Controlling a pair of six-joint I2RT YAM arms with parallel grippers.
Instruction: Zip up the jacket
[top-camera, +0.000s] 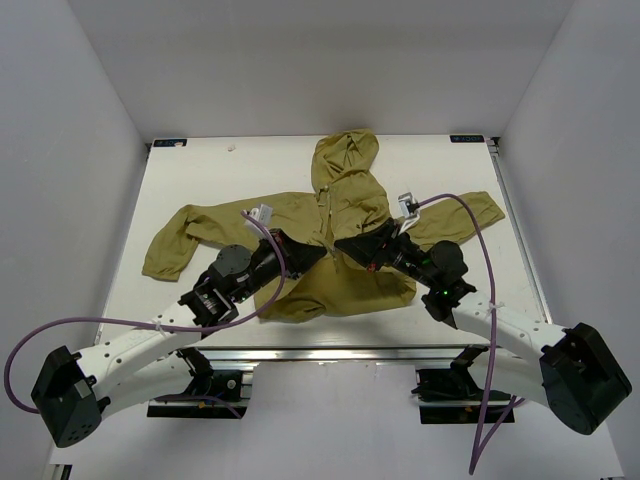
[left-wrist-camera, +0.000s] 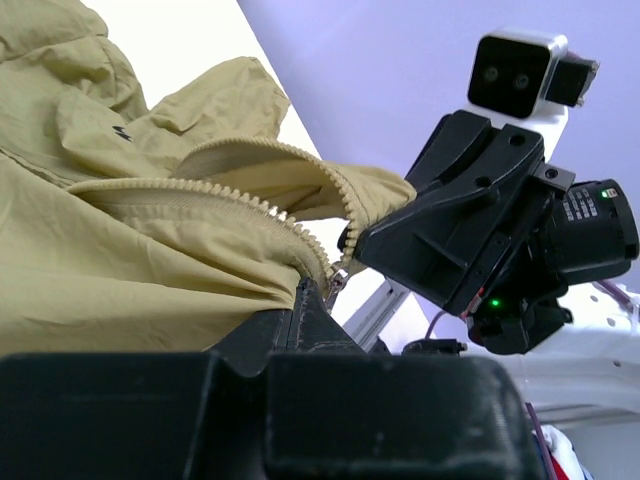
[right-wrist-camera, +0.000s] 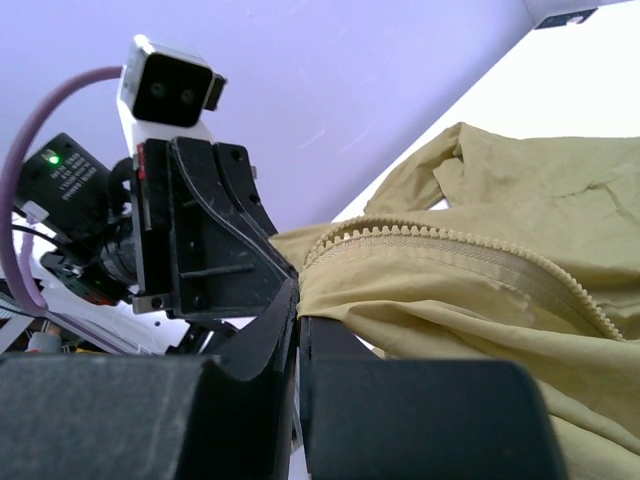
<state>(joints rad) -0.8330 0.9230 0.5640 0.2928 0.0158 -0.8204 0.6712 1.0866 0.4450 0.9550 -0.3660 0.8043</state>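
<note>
**Both claws pinched at the jacket's lower front**

The jacket lies spread on the white table. Its hood points toward the far edge, one sleeve reaches left and the other sleeve reaches right. The two arms meet over its lower front, just beside each other.

The left gripper has its fingers pressed together on a fold of olive cloth at the foot of the zipper. The right gripper is likewise closed, with fabric drawn into the narrow slit between its fingers. It probably grips the hem beside the teeth, but the wrist views are too crowded to say whether either claw touches the slider.

Above that point the two pale rows of teeth part and run separately. A purple cable loops over the right sleeve.
</note>
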